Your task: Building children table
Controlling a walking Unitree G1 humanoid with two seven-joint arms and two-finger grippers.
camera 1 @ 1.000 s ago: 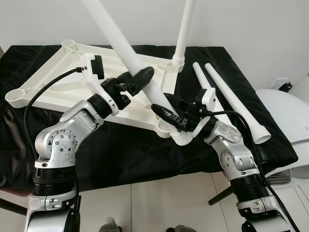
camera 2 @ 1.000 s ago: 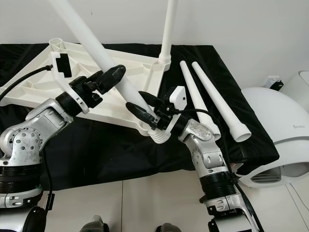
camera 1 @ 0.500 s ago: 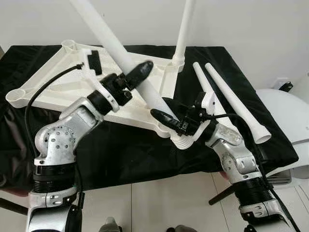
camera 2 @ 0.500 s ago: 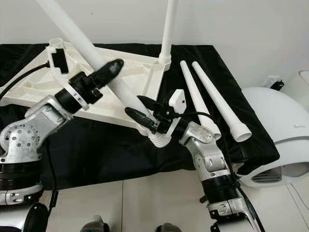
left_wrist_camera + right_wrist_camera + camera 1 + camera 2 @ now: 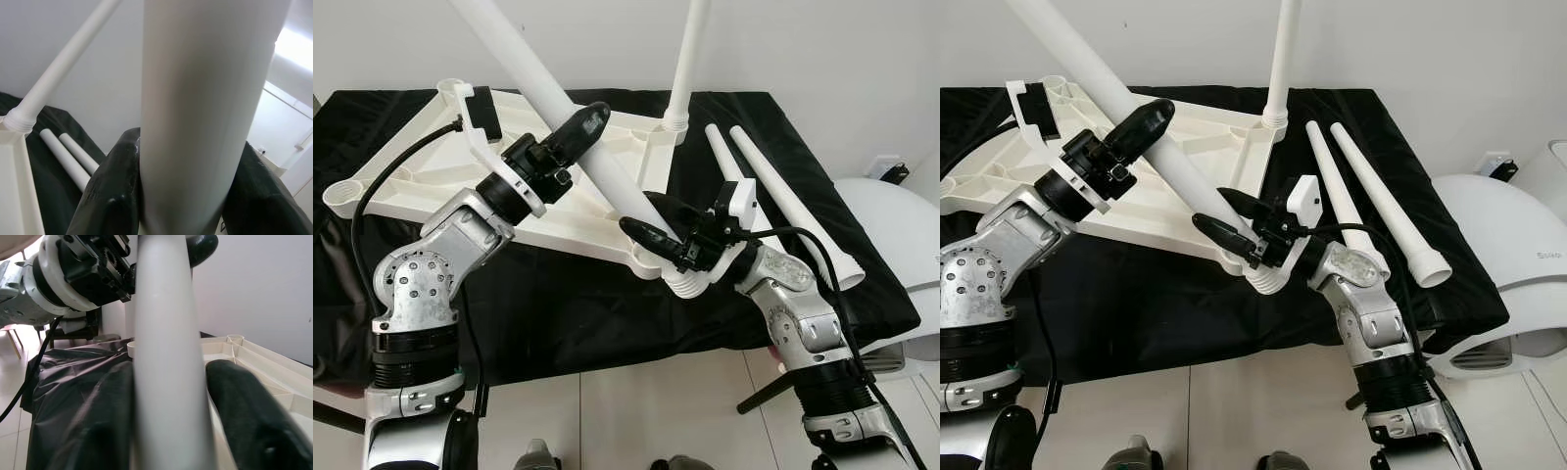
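Note:
The white table top (image 5: 431,196) lies upside down on a black cloth. One white leg (image 5: 688,59) stands upright in its far right corner. A second white leg (image 5: 524,59) slants up to the left, its ribbed end (image 5: 683,282) at the near corner socket. My left gripper (image 5: 579,127) is shut on this slanted leg at mid-length; the left wrist view has the leg (image 5: 205,107) between both black fingers (image 5: 112,191). My right gripper (image 5: 646,220) is shut on the same leg just above its ribbed end, with the leg (image 5: 164,357) between its fingers (image 5: 244,406).
Two loose white legs (image 5: 783,206) lie side by side on the cloth at the right. A rounded white appliance (image 5: 891,235) stands beyond the table's right edge. Pale tiled floor runs along the front edge, and a white wall stands behind.
My left wrist has rolled around the slanted leg, swinging its camera mount to the left, and the gripper sits a little higher on it. The right gripper has held near the ribbed end.

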